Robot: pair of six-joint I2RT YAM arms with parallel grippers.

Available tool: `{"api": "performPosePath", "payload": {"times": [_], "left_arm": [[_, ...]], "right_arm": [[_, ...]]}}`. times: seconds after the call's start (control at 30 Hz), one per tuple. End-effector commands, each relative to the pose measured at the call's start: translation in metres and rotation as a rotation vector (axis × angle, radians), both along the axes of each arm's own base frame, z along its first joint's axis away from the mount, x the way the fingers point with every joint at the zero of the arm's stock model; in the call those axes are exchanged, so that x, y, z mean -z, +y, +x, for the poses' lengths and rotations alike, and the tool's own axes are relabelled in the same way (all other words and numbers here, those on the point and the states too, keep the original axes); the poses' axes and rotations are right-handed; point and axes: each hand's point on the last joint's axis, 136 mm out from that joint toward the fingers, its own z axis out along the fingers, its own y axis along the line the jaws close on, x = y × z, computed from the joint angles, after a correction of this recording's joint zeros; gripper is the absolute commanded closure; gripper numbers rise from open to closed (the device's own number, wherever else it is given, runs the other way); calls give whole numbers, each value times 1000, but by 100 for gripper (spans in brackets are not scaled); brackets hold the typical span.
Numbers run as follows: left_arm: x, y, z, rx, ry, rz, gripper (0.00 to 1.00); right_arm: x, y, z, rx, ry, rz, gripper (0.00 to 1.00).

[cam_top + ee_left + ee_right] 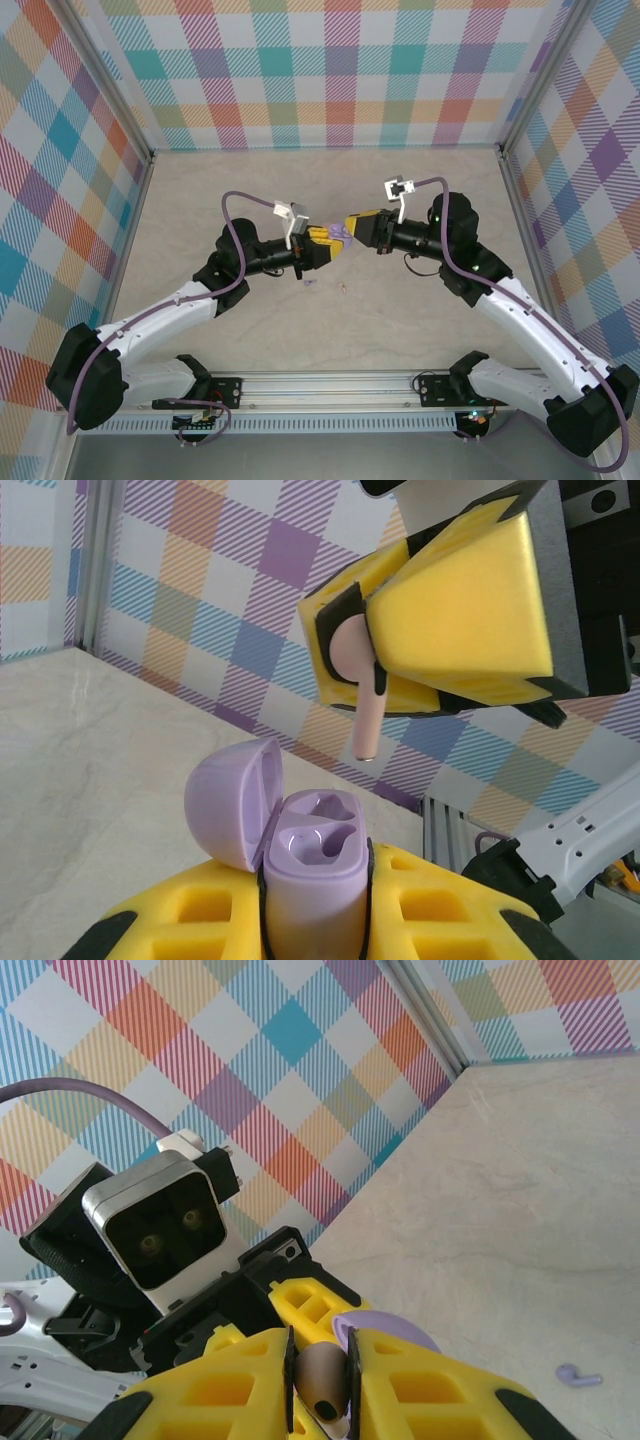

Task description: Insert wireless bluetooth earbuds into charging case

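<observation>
- Closest to the left wrist lens, the left fingers [322, 240] are clamped tight on the lower body of the charging case [310, 875], holding it upright with its openings facing up.
- Opposite them, the right fingers [358, 226] are closed almost fully on a pinkish-beige earbud [365, 715]. They pinch its head so the stem hangs down. The bud sits above the case and slightly off to one side, not touching it.
- On the case, the lid [235, 800] is flipped open and leans away, so both sockets [320, 835] look empty and unobstructed.
- I judge the step in hand to be seating this bud. I would centre the stem over the deep well of the matching socket and keep it plumb. Then I would lower it slowly and release only once the head sits flush, with the left side simply holding firm.
- What could go wrong, in my view, is a tilted stem catching the socket rim, or a knock swinging the lid shut.
- Smallest of all, a loose purple earbud [578, 1375] lies on the desk [540, 1210], well apart from the case.
</observation>
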Motion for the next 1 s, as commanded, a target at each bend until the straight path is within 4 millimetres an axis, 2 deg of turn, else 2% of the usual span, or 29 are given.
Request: {"api": "performPosePath", "payload": {"times": [0.0,0.53,0.97], "left_arm": [[-29,-1,-7,6,-56,-57,88],[-41,0,-5,-13,-52,-106,88],[-42,-1,-8,-7,-64,-111,88]], "right_arm": [[-12,-1,0,20,-56,29,80],[-8,5,0,8,-47,18,79],[-4,8,2,8,-40,7,79]]}}
